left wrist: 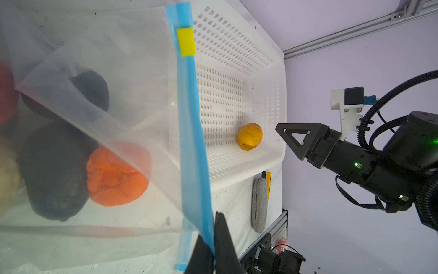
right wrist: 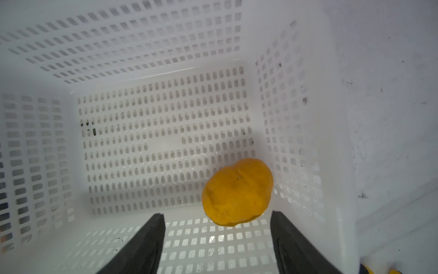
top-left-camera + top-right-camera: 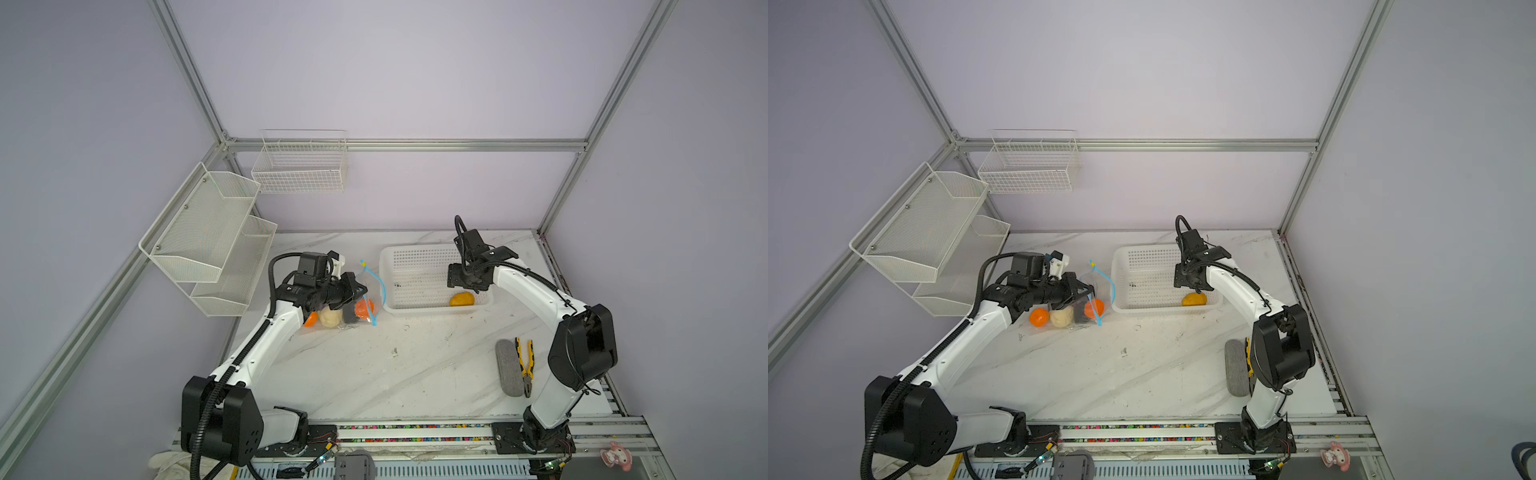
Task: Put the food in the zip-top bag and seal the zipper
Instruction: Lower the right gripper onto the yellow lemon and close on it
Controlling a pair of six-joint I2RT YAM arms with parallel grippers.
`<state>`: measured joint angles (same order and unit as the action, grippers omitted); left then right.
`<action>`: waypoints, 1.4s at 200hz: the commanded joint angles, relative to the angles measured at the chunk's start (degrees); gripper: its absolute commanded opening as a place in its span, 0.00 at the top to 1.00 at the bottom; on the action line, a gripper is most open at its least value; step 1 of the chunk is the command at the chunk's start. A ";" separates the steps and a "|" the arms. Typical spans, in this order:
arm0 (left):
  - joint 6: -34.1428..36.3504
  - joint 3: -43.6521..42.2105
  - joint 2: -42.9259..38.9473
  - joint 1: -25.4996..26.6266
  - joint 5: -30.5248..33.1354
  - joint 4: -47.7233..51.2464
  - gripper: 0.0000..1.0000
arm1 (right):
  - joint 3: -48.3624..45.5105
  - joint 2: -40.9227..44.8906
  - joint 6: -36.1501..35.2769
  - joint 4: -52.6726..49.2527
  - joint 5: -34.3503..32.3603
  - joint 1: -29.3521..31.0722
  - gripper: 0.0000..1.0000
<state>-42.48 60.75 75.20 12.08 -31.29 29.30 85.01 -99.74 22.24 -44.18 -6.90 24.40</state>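
The clear zip-top bag [image 1: 94, 59] lies at the left of the table in both top views. Its light-blue zipper [image 1: 189, 118] carries a yellow slider [image 1: 186, 45] at the far end. My left gripper [image 1: 212, 234] is shut on the zipper strip near its middle and holds that edge up [image 3: 359, 291]. Inside the bag lie an orange piece [image 1: 117, 175], two black lumps [image 1: 54, 170], a cream pear [image 3: 330, 318] and a second orange one [image 3: 311, 319]. A yellow-brown oval [image 2: 237, 192] rests in the white basket [image 3: 415, 257]. My right gripper [image 2: 216, 214] hangs open just above it, holding nothing.
Yellow-handled pliers [image 3: 525, 361] and a grey oval pad [image 3: 508, 368] lie at the table's right front. A mesh shelf [image 3: 212, 237] and a wire basket [image 3: 301, 166] hang on the walls at the back left. The white basket stands just right of the bag.
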 commanded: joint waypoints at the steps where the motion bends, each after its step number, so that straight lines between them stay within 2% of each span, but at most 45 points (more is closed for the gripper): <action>1: 0.18 -0.46 -1.09 -0.04 -1.05 -1.51 1.00 | -1.32 -0.82 -0.26 -4.29 -2.40 -0.22 0.25; 197: -0.06 -1.86 -1.28 -0.08 -1.03 -2.31 1.00 | -3.57 -8.29 -2.19 -2.78 0.32 -0.38 0.22; 280: -0.22 -0.86 -0.58 -0.10 -1.07 -2.39 1.00 | -0.76 -10.41 -2.64 1.22 5.13 -0.21 0.23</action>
<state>-42.48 60.75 75.20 12.05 -31.29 29.21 83.02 -108.60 19.62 -45.19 -5.08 24.08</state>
